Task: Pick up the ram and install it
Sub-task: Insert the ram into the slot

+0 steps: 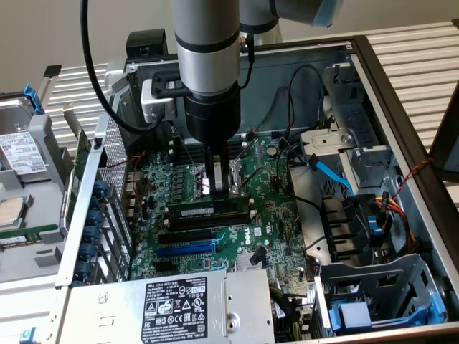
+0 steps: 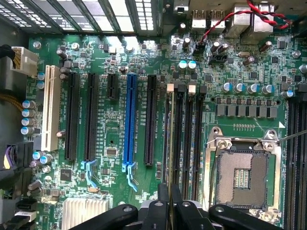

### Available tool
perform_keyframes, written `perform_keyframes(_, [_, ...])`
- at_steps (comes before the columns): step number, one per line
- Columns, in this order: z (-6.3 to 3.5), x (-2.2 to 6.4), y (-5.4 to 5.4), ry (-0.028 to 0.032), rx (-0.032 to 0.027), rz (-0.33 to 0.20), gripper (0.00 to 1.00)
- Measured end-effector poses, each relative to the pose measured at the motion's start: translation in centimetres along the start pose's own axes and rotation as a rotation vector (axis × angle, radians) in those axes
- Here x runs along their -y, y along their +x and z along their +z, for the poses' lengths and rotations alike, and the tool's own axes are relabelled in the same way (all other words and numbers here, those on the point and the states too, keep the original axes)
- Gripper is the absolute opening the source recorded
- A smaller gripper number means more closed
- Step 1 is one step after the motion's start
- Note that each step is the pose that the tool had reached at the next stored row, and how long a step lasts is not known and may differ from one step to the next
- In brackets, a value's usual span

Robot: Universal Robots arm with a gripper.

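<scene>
The ram [image 1: 208,210] stands on its thin edge over a long black slot on the green board [image 1: 280,215], inside the open computer case [image 1: 380,79]. Its long side runs the same way as the blue slot [image 1: 185,251], and 1 black slot lies between the 2. In the exterior view it runs from that view's left to its right. I cannot tell how deep it sits in its slot.

The gripper [image 1: 221,188] comes straight down on the ram. Its fingers are pressed close together and pinch the ram's top edge, near the middle.

The exterior view shows the ram's flat green side, with a small pale label on it. It also shows the big grey arm, a blue cable [image 1: 337,179] far from the blue slot, and a grey box with a black label [image 1: 179,308] on the blue slot's near side.

The wrist view looks down from above. There the ram [image 2: 169,139] is just a thin line, seen from its edge. That line runs beside the blue slot [image 2: 128,120] and goes in between the black fingers of the gripper [image 2: 170,203]. This view also shows a white slot [image 2: 49,115] on the blue slot's far side from the ram, and a square silver socket [image 2: 242,175] past the ram.
</scene>
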State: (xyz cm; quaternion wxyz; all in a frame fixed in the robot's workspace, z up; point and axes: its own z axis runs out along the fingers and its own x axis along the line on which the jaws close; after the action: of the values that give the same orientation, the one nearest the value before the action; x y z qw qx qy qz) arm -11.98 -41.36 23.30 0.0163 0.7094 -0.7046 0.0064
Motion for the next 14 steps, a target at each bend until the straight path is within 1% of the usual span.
perform_keyframes(14, [0.06,0.00,0.00,0.0002,0.0024,0.005,0.13])
